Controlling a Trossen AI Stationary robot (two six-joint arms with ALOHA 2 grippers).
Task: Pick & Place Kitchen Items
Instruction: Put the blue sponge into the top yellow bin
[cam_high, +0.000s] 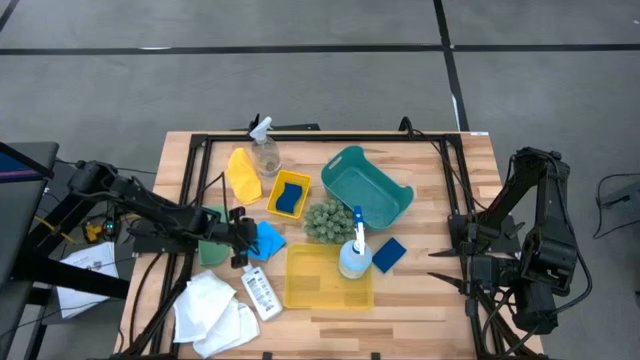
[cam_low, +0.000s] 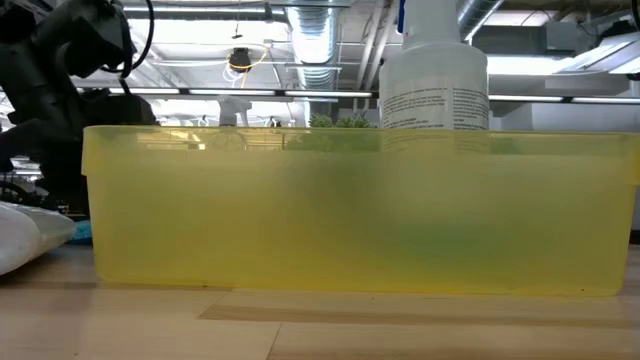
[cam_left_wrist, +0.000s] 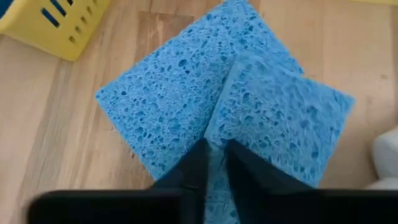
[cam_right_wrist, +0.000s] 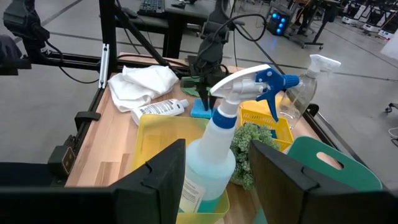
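Observation:
A thin blue sponge lies on the wooden table just left of the yellow bin. My left gripper is shut on it, and in the high view this gripper sits at the sponge's left edge. My right gripper hangs open above the table's right side, touching nothing. Between its fingers the right wrist view shows the blue-topped spray bottle farther off, standing at the bin's right end. My left gripper pinches the sponge's left edge between its two fingers, slanting down from the table's left. The sponge lies partly over another thin blue sponge, its edge running away from the fingertips. The lower one lies flat on the table.
A small yellow basket holds another blue sponge. The teal basket, green bumpy ball and a fourth blue sponge lie centre right. White cloths and a small white bottle lie near left. A clear spray bottle stands at the far side.

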